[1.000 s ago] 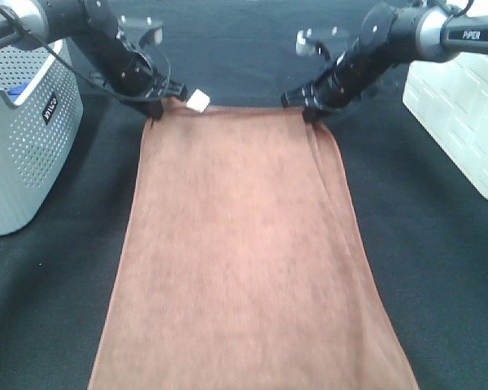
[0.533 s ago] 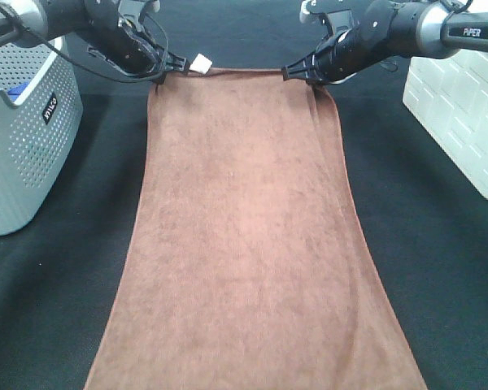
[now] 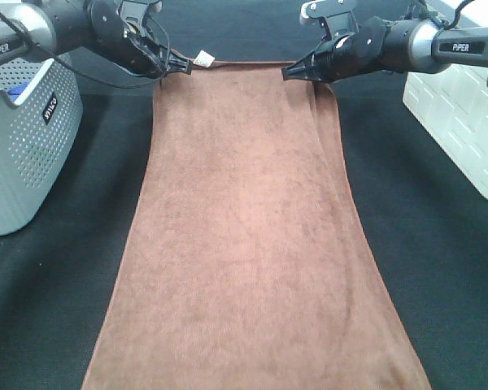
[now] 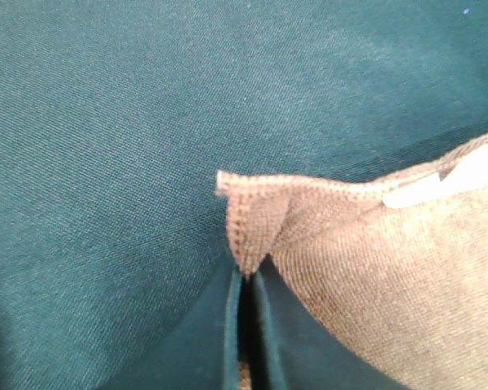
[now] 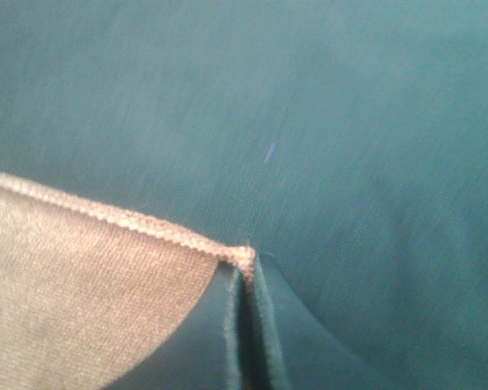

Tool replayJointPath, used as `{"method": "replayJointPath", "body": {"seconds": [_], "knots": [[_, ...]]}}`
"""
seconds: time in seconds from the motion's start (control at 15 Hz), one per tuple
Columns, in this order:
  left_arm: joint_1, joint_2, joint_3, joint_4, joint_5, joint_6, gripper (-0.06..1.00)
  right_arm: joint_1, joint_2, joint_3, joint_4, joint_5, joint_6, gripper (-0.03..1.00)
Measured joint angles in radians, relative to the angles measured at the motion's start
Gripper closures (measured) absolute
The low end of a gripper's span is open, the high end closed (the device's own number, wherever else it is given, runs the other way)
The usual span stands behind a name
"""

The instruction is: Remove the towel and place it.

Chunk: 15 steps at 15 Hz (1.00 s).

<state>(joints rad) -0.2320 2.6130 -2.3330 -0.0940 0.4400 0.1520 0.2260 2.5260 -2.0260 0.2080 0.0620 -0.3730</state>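
The brown fuzzy towel (image 3: 248, 236) lies stretched lengthwise down the dark table, its near end running off the frame's bottom edge. My left gripper (image 3: 176, 67) is shut on its far left corner, beside the small white tag (image 3: 203, 58). My right gripper (image 3: 297, 71) is shut on its far right corner. In the left wrist view the jaws pinch a folded corner of the towel (image 4: 252, 219), with the tag (image 4: 447, 179) close by. In the right wrist view the jaws pinch the towel's hemmed corner (image 5: 242, 258).
A grey perforated basket (image 3: 16, 154) stands at the left with a small blue item (image 3: 15, 90) inside. A white bin (image 3: 464, 114) stands at the right. Dark tablecloth (image 3: 439, 268) shows on both sides of the towel.
Both grippers have moved toward the far edge of the table, dragging the towel's far end with them. The towel now lies longer and flatter.
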Motion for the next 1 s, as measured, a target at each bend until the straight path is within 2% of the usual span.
{"method": "replayJointPath", "body": {"seconds": [0.2, 0.6, 0.8, 0.93, 1.0], "knots": [[0.000, 0.037, -0.001, -0.001, -0.077, 0.000, 0.94, 0.000, 0.046, -0.010, -0.002, -0.062, 0.000, 0.95], [0.000, 0.094, -0.001, 0.001, -0.132, 0.000, 0.94, 0.000, 0.155, -0.144, -0.002, -0.021, 0.000, 0.95], [0.000, 0.108, -0.001, 0.001, -0.167, 0.000, 0.94, 0.000, 0.175, -0.157, -0.001, -0.011, 0.000, 0.94], [0.000, 0.119, -0.001, 0.001, -0.193, 0.000, 0.94, 0.000, 0.175, -0.158, -0.001, -0.011, 0.000, 0.86], [0.000, 0.121, -0.001, 0.001, -0.204, 0.000, 0.94, 0.000, 0.175, -0.160, -0.001, -0.016, 0.000, 0.77]]}}
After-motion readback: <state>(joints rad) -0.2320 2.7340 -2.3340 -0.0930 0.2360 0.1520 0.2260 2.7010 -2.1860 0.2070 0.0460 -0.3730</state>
